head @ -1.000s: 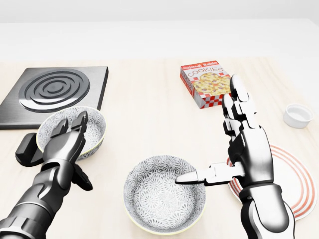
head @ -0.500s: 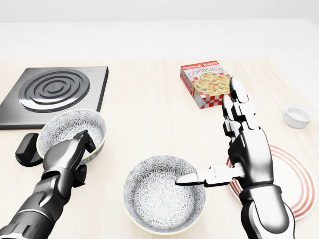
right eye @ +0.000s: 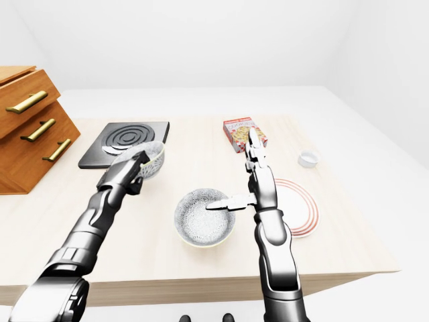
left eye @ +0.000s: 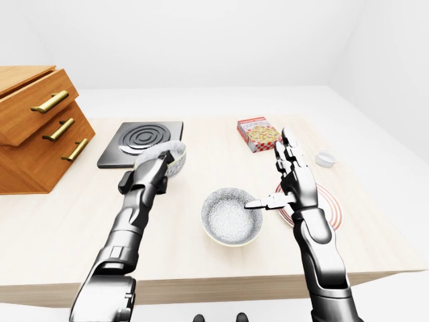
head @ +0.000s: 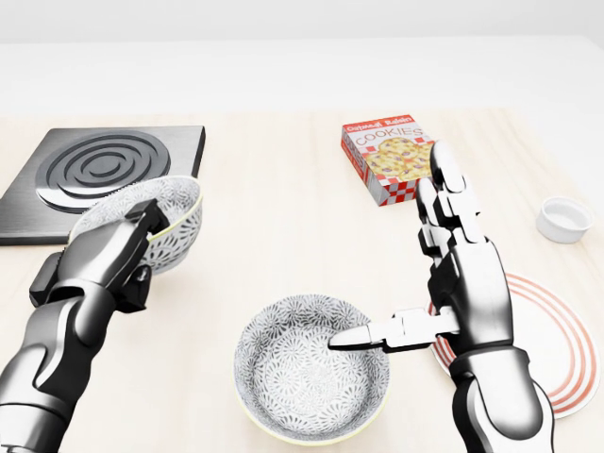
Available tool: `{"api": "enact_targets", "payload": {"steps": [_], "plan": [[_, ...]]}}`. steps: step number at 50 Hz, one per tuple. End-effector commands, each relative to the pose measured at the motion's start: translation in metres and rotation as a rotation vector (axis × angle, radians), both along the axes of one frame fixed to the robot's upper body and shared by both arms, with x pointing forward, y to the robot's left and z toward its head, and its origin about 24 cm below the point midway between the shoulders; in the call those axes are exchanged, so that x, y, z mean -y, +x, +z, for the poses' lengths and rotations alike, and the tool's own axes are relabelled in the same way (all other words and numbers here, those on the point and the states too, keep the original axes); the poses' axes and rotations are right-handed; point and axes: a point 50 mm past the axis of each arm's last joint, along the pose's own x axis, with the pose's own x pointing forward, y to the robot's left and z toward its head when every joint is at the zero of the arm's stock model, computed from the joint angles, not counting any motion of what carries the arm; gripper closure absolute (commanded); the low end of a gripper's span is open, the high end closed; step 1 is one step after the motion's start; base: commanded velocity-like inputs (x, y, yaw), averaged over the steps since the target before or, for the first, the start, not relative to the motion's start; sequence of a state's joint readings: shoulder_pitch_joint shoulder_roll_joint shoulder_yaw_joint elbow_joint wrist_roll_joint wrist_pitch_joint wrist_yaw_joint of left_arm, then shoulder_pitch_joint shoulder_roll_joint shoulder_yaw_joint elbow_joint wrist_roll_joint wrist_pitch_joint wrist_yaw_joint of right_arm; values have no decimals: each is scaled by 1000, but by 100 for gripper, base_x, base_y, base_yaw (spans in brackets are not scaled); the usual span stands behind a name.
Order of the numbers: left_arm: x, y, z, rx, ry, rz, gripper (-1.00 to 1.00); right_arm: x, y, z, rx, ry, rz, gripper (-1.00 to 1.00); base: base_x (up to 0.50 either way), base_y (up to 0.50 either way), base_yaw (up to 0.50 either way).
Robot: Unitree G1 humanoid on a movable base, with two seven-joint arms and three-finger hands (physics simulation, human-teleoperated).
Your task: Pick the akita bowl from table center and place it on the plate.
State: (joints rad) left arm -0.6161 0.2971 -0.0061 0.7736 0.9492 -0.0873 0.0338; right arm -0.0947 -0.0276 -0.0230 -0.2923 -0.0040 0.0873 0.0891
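The right hand [head: 467,283] is spread open, fingers straight, its thumb reaching over the rim of the grey-patterned ceramic akita bowl [head: 302,387]. That bowl sits on the pale wooden table [head: 274,217] just left of the red-ringed white plate [head: 562,349] (not on it). Farther left of the plate, the left hand [head: 99,260] clasps the rim of a second grey-patterned bowl [head: 179,222], which is tilted.

Akita bowl [head: 304,379]: round and deep, with a grey-white floral pattern inside and out and a pale cream rim. It stands upright and empty on the table [head: 283,236], at bottom centre of the head view.

Plate [head: 559,351]: white with red concentric rings, lying flat just to the right of the bowl. Its left part is hidden.
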Motion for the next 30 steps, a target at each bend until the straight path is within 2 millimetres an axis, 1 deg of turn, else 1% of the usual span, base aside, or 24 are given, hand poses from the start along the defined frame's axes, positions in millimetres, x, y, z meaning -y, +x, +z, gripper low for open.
{"api": "enact_targets", "payload": {"steps": [1,6,7,9,12,15,18,20,21,23,25,27,30], "plan": [[7,-23,78,170,120,-124,100,1,-1,2,9,0,-2,-100,0,0,0],[11,-35,98,207,139,-154,100,2,-2,5,24,0,-1,-100,0,0,0],[14,-40,106,224,144,-168,100,3,-3,7,32,1,-3,-100,0,0,0],[16,-44,112,235,150,-180,100,4,-3,9,39,-1,-5,-100,0,0,0],[18,-49,116,236,150,-191,100,5,-3,13,58,-16,-5,-100,0,0,0],[18,-51,115,228,144,-197,100,9,-4,28,118,-65,3,-100,0,0,0],[20,-53,113,209,108,-214,100,10,-6,45,188,-168,41,-100,0,0,0],[20,-53,110,208,120,-210,100,12,-8,61,251,-227,79,-100,0,0,0],[22,-53,107,201,116,-216,100,13,-6,74,294,-319,100,-100,0,0,0],[24,-53,106,199,118,-221,100,11,-3,83,306,-478,140,-100,0,0,0],[25,-52,108,200,118,-225,100,8,0,89,307,-584,177,-100,0,0,0],[29,-51,110,206,116,-236,100,9,9,99,306,-684,188,-100,0,0,0],[33,-52,109,203,119,-248,100,10,29,105,263,-766,172,-100,0,0,0]]}}
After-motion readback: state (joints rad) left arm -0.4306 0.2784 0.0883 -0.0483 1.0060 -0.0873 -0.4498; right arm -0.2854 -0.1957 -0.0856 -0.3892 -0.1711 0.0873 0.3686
